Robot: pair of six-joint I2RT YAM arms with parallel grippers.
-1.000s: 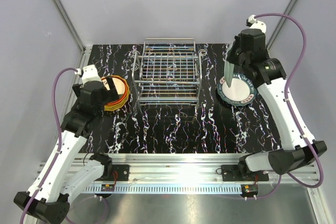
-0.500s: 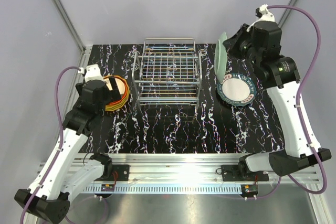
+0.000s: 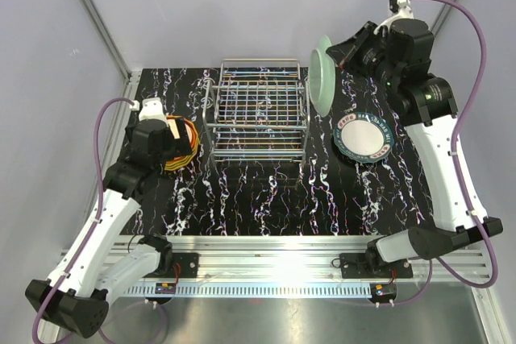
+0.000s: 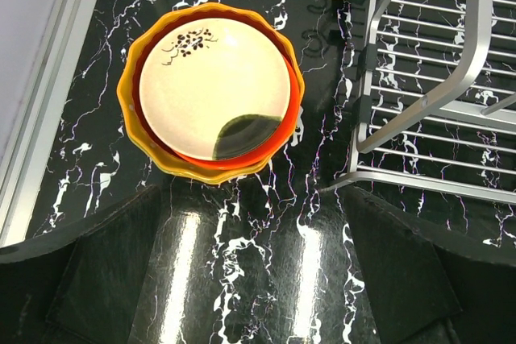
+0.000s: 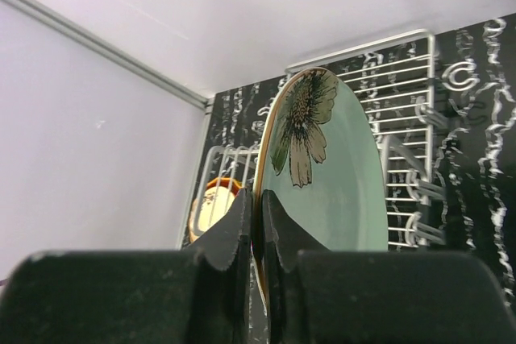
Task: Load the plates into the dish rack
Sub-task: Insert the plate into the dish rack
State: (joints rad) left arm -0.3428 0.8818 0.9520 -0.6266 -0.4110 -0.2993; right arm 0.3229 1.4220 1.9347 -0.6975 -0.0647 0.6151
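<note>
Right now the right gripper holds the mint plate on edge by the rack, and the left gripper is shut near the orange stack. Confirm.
Wrong on one point: the left gripper is open, as the left wrist view shows. The right gripper does hold the mint plate on edge by the rack.

I count one wire rack. Plates: one mint plate, one teal-rimmed plate, and one stack showing at least three, cream over red-orange over orange. Two robot arms: a left arm and a right arm.
</note>
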